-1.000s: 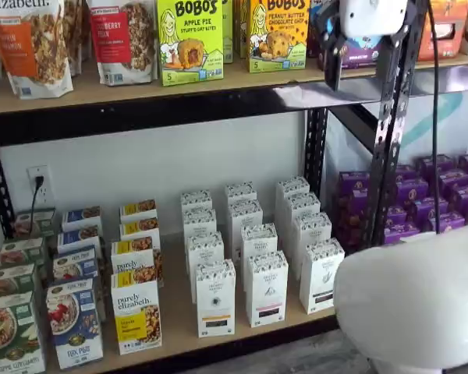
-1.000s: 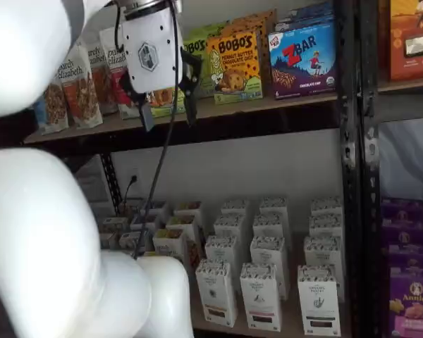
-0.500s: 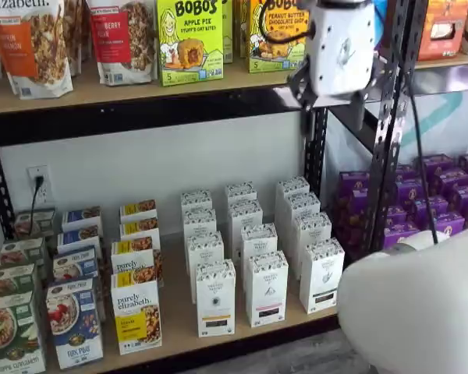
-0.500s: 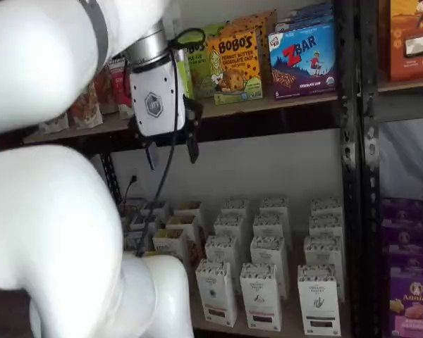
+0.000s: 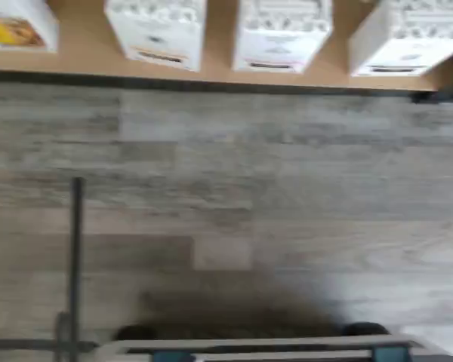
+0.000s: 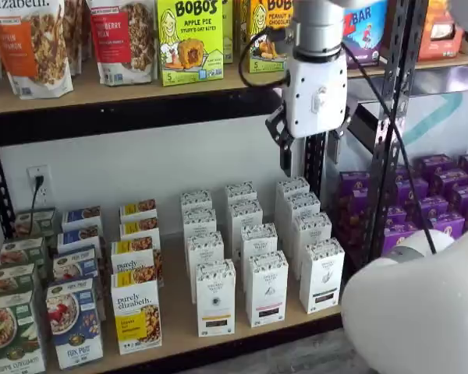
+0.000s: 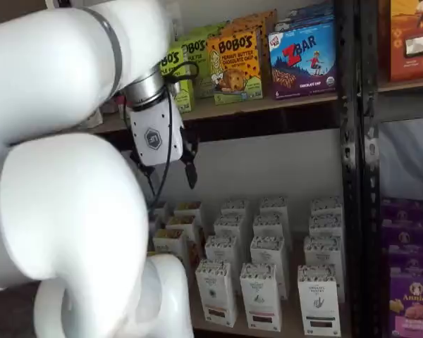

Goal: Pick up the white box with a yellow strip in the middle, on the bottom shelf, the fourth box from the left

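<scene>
Fingers [image 6: 310,148]: spread wide, holding nothing, hanging in the air in front of the upper board, well above the goods; likely spread ready to straddle a narrow carton. White box [image 6: 216,298]: front of its column on the bottom shelf [image 6: 242,337], upright, face outward for easy reach, untouched. Change: a second ago the fingers hung higher and further right; now lower, nearer the white rows.

Bottom shelf [image 6: 179,315] — white boxes [image 6: 216,298] in rows
</scene>
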`<action>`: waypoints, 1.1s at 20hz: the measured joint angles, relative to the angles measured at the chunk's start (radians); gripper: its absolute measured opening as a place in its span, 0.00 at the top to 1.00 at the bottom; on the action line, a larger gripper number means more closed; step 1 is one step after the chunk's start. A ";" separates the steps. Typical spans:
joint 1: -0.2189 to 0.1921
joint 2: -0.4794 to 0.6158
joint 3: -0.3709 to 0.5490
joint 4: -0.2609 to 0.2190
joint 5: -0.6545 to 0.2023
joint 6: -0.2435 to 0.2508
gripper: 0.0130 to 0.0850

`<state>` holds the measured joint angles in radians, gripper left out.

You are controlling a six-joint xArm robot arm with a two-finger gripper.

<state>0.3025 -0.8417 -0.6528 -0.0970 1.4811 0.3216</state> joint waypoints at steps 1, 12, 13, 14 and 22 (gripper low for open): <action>0.006 0.017 0.010 0.003 -0.010 0.008 0.00; 0.086 0.154 0.118 0.091 -0.265 0.081 0.00; 0.094 0.169 0.127 0.094 -0.298 0.088 0.00; 0.102 0.183 0.134 0.093 -0.326 0.096 0.00; 0.158 0.381 0.150 0.039 -0.557 0.186 0.00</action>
<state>0.4606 -0.4612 -0.5031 -0.0584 0.9242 0.5078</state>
